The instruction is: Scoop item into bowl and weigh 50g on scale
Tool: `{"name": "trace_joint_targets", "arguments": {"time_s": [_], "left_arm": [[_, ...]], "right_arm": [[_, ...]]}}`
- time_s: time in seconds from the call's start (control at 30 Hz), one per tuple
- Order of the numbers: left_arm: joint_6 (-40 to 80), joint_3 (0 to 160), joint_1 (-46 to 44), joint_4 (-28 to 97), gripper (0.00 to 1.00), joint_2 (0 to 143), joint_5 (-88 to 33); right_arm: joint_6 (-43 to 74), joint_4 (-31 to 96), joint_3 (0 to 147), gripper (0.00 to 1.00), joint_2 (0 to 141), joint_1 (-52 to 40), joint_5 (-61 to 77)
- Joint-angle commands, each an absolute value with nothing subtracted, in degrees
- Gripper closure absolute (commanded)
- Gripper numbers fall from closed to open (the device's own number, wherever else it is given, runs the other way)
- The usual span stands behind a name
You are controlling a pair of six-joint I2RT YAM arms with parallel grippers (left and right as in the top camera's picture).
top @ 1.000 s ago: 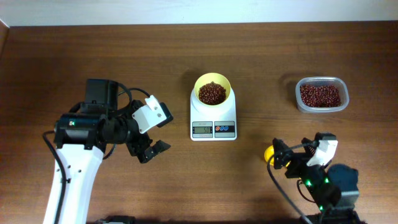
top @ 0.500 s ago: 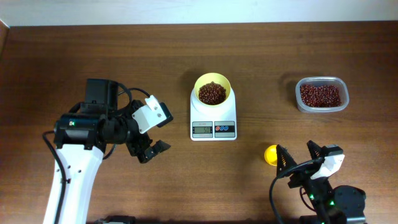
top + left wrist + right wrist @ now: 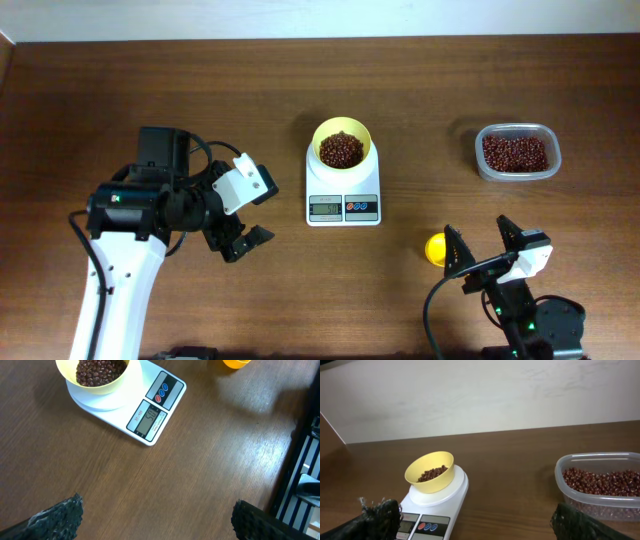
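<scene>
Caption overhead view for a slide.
Overhead: bowl of beans on scale; tub right; scoop on table; left tool, right tool open, empty.

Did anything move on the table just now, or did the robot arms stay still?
The right gripper, open the whole time, rose a little and turned. A second ago it was already well above the table; the scoop lies alone on the table. The left gripper, the yellow bowl of beans on the scale and the clear tub stayed put.
</scene>
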State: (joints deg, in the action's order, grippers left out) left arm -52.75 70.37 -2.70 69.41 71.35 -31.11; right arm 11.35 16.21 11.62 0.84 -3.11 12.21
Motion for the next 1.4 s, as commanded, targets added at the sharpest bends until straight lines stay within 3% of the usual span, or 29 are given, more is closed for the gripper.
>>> {"name": "trace_joint_targets", "arguments": {"time_s": [0.0,0.43,1.13,1.37], "left_arm": [[-53.45,70.32,-2.35,69.45,0.01,70.59,-31.90],[-53.45,70.32,-2.35,69.45,0.01,70.59,-31.90],[-53.45,70.32,-2.35,69.45,0.01,70.59,-31.90],[-53.45,70.32,-2.35,69.45,0.01,70.59,-31.90]], "right_arm": [[10.68,15.29,10.70,0.01,0.19,-3.46,11.46],[10.72,0.49,1.74,0.01,0.19,-3.46,10.87],[10.66,3.64,0.32,0.01,0.19,-4.51,8.14],[3.62,4.03,0.32,0.01,0.19,-5.93,6.85]]}}
